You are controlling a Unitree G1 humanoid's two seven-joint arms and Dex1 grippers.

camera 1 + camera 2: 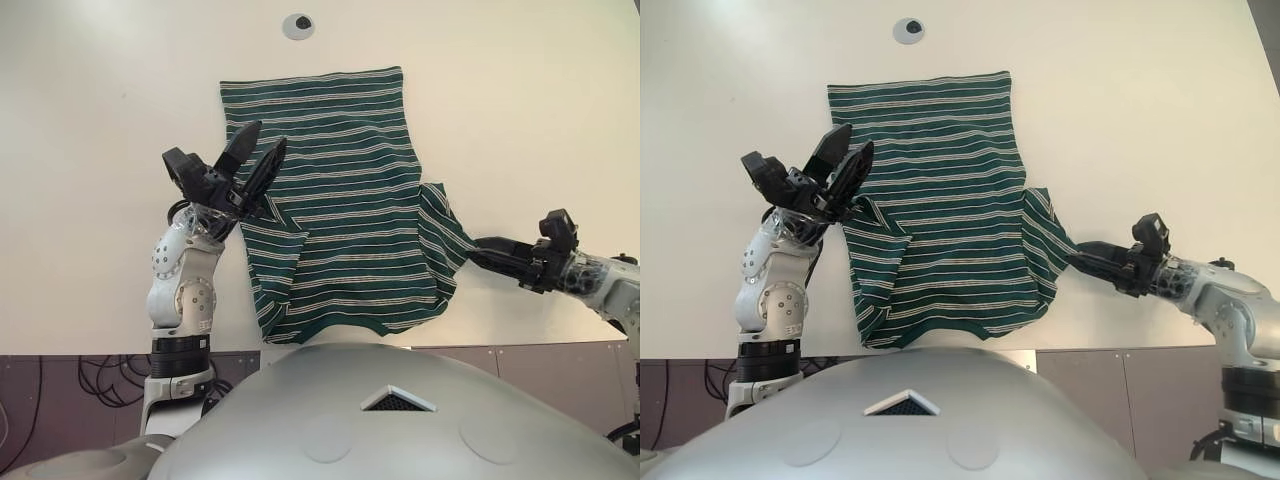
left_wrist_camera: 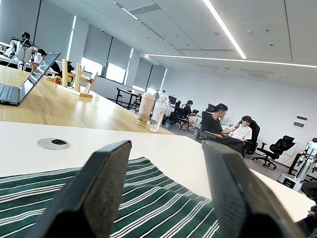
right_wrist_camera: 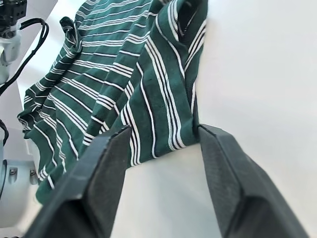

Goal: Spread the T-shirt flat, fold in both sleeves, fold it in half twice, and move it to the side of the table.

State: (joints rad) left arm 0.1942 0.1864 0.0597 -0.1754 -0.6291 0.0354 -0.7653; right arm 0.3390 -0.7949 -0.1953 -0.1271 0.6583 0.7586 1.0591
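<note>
Left eye view: soft green white-striped T-shirt [image 1: 340,200] rumpled on white table [image 1: 530,110], long axis away from me, straight hem far. My left gripper [image 1: 267,135] gapes open above its edge; right gripper [image 1: 476,251] parted, straddling sleeve [image 1: 445,225].

Near hem of T-shirt [image 1: 340,180] visible low in both eye views. Left edge partly masked by left end effector [image 1: 268,135]. Cropped by frame edges in both wrist views.

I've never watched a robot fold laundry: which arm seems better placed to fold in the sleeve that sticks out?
Probably right. The right gripper sits open around the tip of the sleeve; the left gripper hangs open above the opposite edge of the T-shirt.
</note>
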